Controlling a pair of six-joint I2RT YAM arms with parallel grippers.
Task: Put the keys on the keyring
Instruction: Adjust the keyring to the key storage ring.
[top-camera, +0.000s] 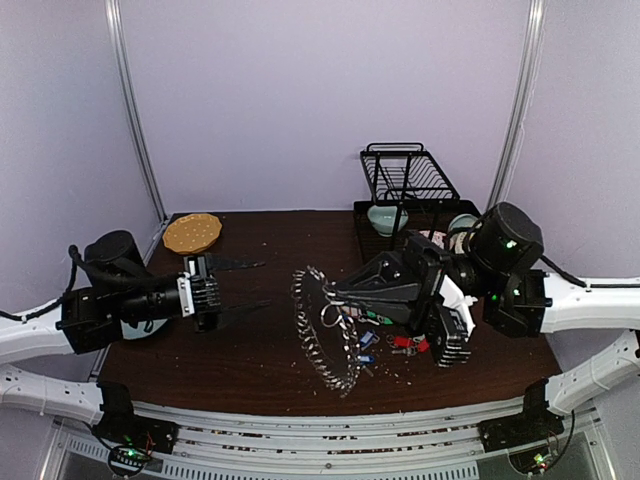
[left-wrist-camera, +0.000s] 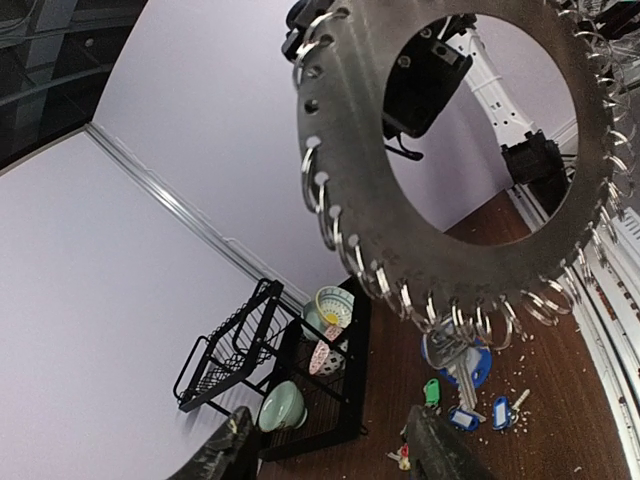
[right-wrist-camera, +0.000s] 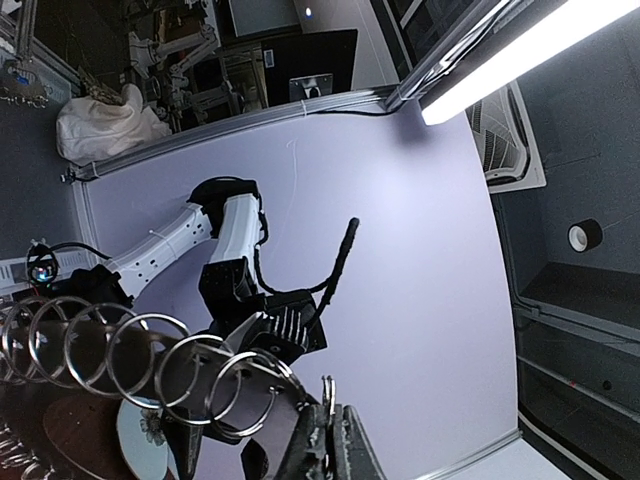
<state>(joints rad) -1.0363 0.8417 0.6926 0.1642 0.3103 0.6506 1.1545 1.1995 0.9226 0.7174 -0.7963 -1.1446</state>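
Observation:
The keyring (top-camera: 318, 360) is a flat silver hoop edged with many small split rings. It stands on edge at the table's middle and fills the top of the left wrist view (left-wrist-camera: 350, 150). My right gripper (top-camera: 332, 292) is shut on one split ring (right-wrist-camera: 325, 395) at its upper rim. A silver key with a blue tag (left-wrist-camera: 462, 362) hangs from the lower rings. Loose keys lie below it: a green tag (left-wrist-camera: 431, 392), blue tags (left-wrist-camera: 465, 418) and a red one (top-camera: 405, 345). My left gripper (top-camera: 238, 285) stands open to the keyring's left, holding nothing (left-wrist-camera: 330, 455).
A black wire dish rack (top-camera: 405, 185) with several bowls (top-camera: 385, 218) stands at the back right. A tan round mat (top-camera: 192, 232) lies at the back left. Pale crumbs are scattered over the dark table (top-camera: 260, 350).

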